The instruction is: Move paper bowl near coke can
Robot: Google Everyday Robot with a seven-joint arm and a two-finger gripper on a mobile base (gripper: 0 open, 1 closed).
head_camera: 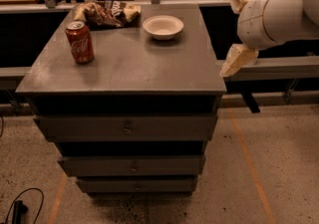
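A dark grey desk [144, 68] with three shut drawers fills the middle of the view. The robot's white arm [279, 11] reaches in from the upper right. Its end effector [235, 29] hangs just off the desk's right edge, beside the back corner. Its two cream fingers [238, 60] are spread wide apart, gripping and touching nothing. A crumpled brown and yellow bag [107, 13] lies at the back left of the desk. Just right of it, at the back centre, sits the bowl [163, 25], upright and empty. The can [79, 42] stands upright near the left edge, in front of the bag and well apart from the bowl.
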